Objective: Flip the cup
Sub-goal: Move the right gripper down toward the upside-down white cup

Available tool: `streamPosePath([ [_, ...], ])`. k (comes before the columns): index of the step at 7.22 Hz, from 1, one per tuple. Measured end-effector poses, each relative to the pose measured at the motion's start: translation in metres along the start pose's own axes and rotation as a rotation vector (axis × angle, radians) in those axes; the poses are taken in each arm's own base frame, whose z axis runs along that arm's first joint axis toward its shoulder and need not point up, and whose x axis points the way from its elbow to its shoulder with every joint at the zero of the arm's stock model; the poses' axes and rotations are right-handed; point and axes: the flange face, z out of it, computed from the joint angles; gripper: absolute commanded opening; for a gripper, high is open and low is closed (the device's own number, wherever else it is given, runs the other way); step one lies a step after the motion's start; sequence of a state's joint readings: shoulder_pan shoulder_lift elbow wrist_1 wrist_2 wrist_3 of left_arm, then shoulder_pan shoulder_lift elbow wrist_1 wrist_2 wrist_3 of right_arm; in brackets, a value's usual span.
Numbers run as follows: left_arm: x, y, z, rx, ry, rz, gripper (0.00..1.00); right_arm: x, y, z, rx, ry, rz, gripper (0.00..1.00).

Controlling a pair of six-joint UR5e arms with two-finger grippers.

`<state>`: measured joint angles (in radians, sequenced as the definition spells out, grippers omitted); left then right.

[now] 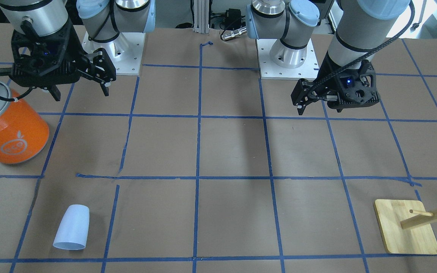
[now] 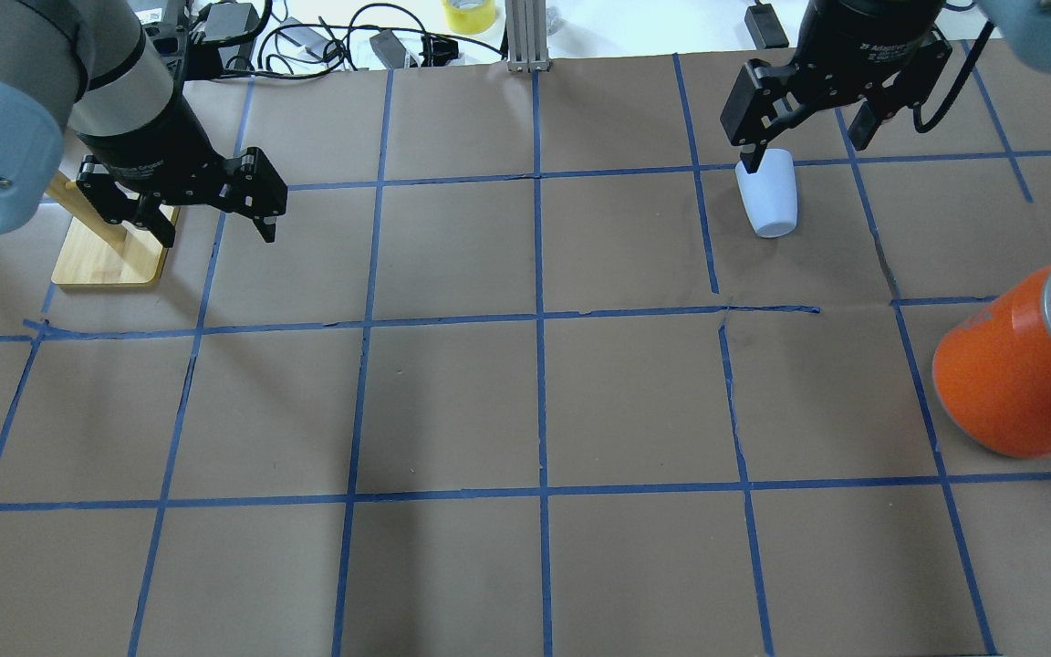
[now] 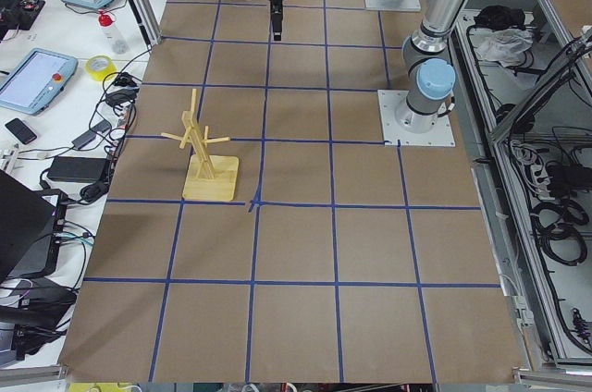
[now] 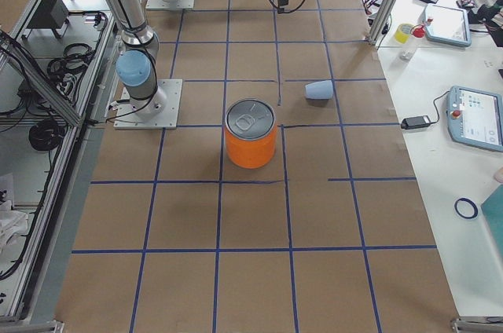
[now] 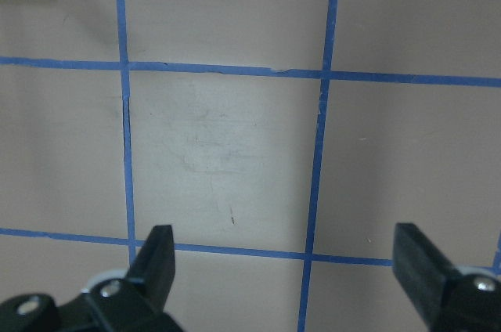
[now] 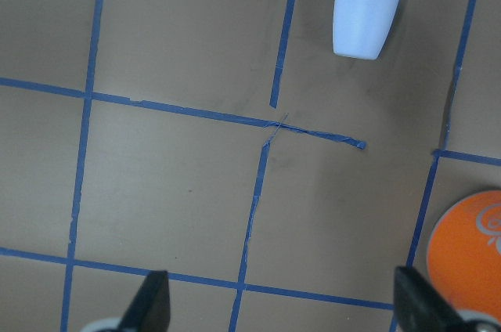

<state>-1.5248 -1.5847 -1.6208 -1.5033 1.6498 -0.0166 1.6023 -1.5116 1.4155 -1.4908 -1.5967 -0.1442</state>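
The cup is pale blue-white and lies on its side on the brown table, its wide end pointing away from the robot. It also shows in the overhead view, the exterior right view and the right wrist view. My right gripper is open and empty, held high over the table on the robot's side of the cup, not touching it. My left gripper is open and empty above bare table.
A large orange can with a silver top stands on the right arm's side, nearer the robot than the cup. A wooden peg rack on a board stands on the left arm's side. Blue tape lines grid the table.
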Motion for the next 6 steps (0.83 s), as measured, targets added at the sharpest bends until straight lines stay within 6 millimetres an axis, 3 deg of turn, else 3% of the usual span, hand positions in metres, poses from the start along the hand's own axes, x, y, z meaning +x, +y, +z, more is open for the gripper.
streamPosePath([
  [4,0.0,0.001,-0.004,0.016,0.004,0.002,1.0,0.005,-0.003,0.003,-0.001,-0.004,0.007,1.0],
  [6,0.0,0.001,-0.004,0.015,0.002,0.009,1.0,0.018,-0.013,0.01,0.005,-0.012,0.029,1.0],
])
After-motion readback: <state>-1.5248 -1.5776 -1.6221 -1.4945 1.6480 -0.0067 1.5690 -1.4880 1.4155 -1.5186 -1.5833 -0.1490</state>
